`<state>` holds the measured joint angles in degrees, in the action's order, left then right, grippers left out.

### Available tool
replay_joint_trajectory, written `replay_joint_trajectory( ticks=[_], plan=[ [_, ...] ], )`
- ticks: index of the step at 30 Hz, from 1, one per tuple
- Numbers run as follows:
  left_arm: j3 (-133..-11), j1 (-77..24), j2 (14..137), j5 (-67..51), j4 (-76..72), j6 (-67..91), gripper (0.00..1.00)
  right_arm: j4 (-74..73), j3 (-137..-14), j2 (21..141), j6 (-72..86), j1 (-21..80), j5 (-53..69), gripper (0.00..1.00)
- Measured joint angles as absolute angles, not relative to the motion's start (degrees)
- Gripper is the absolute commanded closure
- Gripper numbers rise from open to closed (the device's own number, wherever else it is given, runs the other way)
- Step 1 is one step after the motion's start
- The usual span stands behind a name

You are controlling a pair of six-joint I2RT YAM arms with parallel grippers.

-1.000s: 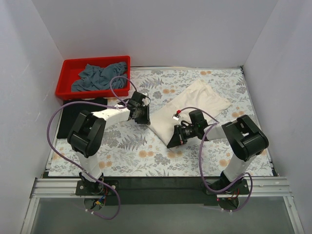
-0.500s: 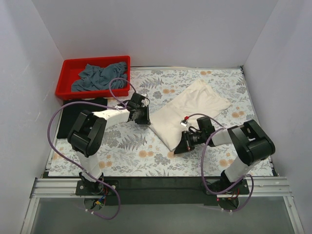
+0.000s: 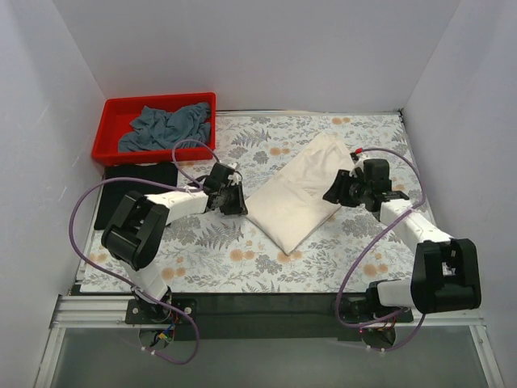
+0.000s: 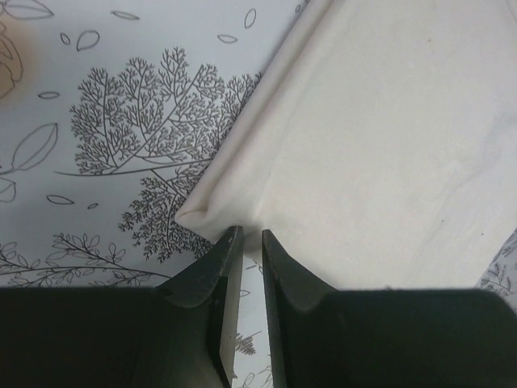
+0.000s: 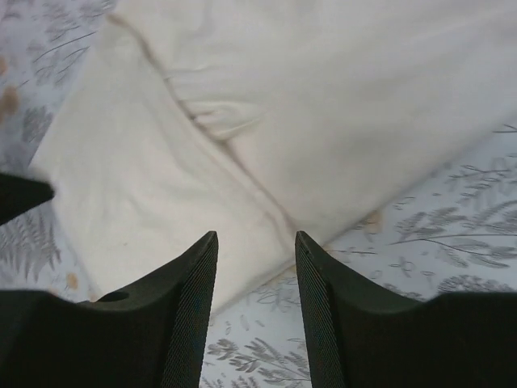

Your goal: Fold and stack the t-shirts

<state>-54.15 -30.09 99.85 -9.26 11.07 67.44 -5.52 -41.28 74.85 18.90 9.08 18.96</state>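
The cream-white t-shirt [image 3: 295, 198] lies folded into a slanted oblong mid-table. At its left corner my left gripper [image 3: 238, 200] has its jaws nearly together, the corner's hem [image 4: 218, 214] just beyond the tips [image 4: 250, 232]. My right gripper [image 3: 333, 192] hovers open over the shirt's right edge [image 5: 323, 105], and nothing sits between its fingers [image 5: 255, 234]. A black t-shirt [image 3: 129, 194] lies flat at the table's left edge. The slate grey-blue t-shirt [image 3: 166, 127] is crumpled in the red bin.
The red plastic bin [image 3: 153, 156] stands at the back left corner. The floral tablecloth [image 3: 242, 259] covers the table. White walls close in the left, back and right sides. Purple cables loop from both arms.
My right gripper swept from the shirt's lower left up to its right edge and opened, letting the cloth go. The shirt now lies folded narrower. The left gripper stayed at the corner.
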Motion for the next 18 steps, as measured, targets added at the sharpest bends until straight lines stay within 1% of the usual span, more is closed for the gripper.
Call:
replay_joint_trajectory(
  ticks=[3, 7, 10, 13, 18],
  plan=[
    [-52.14, -30.11, 98.39, -10.66, 10.72, 68.31, 0.82, -7.79, -43.48, 79.31, 19.51, 4.51, 14.15, 0.57],
    [-48.69, -30.17, 95.72, -13.04, 10.63, 69.87, 0.82, -9.43, -47.57, 88.55, 19.75, 0.58, 11.14, 0.59],
    [-46.24, -30.81, 93.6, -14.48, 11.11, 71.07, 0.82, -9.89, -50.57, 94.65, 19.92, -0.8, 10.7, 0.6],
    [-44.6, -31.99, 92.4, -15.9, 11.42, 72.82, 0.82, -9.93, -55.05, 98.78, 20.05, -1.54, 11.11, 0.64],
    [-42.85, -33.89, 91.68, -17.85, 11.53, 78.35, 0.85, -8.88, -62.85, 106.08, 20.12, -1.76, 13.87, 0.69]
  ],
)
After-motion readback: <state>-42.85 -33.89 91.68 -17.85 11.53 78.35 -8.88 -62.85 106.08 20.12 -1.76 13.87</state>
